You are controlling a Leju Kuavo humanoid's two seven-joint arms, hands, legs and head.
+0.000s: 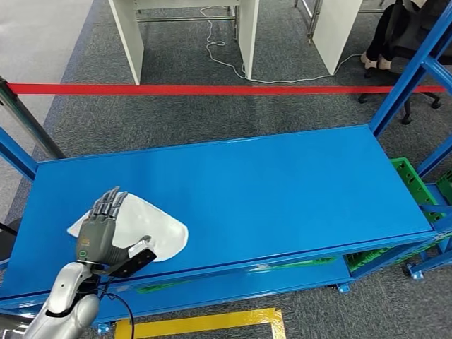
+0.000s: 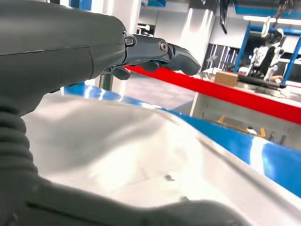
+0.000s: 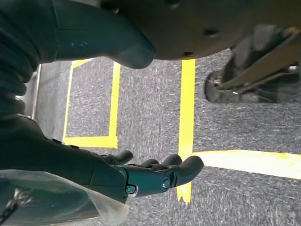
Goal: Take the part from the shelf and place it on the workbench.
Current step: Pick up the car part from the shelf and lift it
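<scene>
Left hand (image 1: 99, 229) lies spread flat over the white part (image 1: 152, 232), at the shelf (image 1: 277, 183) near edge, not gripping. I fear the thin, slick part sliding off. Right hand (image 3: 149, 173) hangs slack, empty.
</scene>
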